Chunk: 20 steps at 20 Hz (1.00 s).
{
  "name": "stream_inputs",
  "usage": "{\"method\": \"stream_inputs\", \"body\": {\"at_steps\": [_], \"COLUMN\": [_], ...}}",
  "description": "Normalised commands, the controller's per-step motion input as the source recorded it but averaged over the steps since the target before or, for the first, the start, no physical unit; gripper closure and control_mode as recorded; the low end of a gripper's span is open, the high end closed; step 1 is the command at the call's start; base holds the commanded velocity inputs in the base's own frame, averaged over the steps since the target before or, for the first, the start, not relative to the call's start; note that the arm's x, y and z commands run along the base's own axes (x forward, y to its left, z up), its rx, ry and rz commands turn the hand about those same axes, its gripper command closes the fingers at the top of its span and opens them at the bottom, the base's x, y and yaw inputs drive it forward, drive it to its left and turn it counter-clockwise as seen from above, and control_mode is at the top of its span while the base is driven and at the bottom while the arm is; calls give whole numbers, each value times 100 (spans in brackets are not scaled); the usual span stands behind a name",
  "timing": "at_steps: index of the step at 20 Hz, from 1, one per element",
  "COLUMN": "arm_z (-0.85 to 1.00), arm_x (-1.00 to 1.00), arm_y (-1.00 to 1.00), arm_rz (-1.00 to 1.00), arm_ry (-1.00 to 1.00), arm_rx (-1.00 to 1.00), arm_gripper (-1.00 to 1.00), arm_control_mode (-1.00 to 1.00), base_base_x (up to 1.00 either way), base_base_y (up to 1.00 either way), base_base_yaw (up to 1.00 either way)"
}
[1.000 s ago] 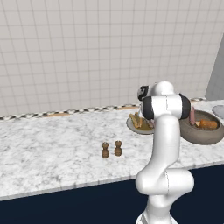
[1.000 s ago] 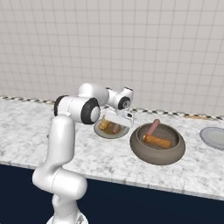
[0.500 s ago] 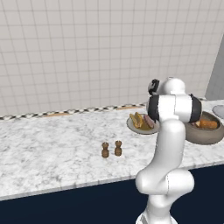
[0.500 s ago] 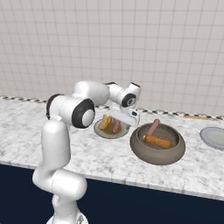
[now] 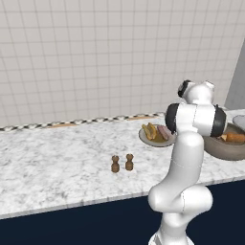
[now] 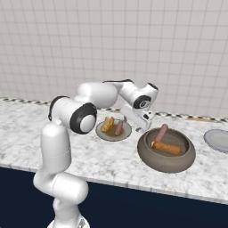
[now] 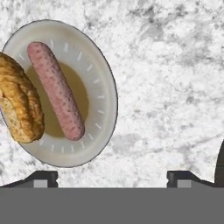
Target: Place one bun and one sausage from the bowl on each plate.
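The grey-rimmed plate (image 6: 111, 138) with a brown-olive centre holds a golden bun (image 6: 107, 124) and a pink sausage (image 6: 119, 128). In the hand view the same plate (image 7: 103, 65) lies at the left with the sausage (image 7: 56, 89) and bun (image 7: 19, 105) on it. My gripper (image 6: 144, 127) hangs open and empty between this plate and the speckled grey-brown bowl (image 6: 165, 163). Its fingertips (image 7: 42, 177) stand wide apart over bare marble. In the bowl lie another sausage (image 6: 161, 132) and a bun (image 6: 166, 147). The pale grey plate (image 6: 217, 140) sits bare at the far right.
Two small brown shakers (image 5: 122, 163) stand on the marble counter (image 5: 57, 162) left of the plates. A tiled wall runs behind the counter. The counter's front edge drops to a dark cabinet face (image 6: 133, 200).
The hand has swung right, off the grey-rimmed plate and towards the bowl. The jaws have opened a little wider. Bun and sausage stay on the plate.
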Motion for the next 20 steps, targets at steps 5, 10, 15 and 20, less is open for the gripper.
{"method": "stream_inputs", "body": {"at_steps": [5, 10, 15, 20], "arm_z": [21, 22, 9, -10], "arm_x": [0, -16, -53, -30], "arm_y": [-40, -51, -59, -29], "arm_rz": [-16, -22, -33, -33], "arm_ry": [6, 9, 7, -4], "arm_rx": [5, 2, 1, -16], "arm_gripper": [-100, -100, -100, -100], "arm_control_mode": [-100, -100, -100, -100], "base_base_x": [0, 0, 0, 0], "base_base_y": [0, 0, 0, 0], "base_base_yaw": [0, 0, 0, 0]}}
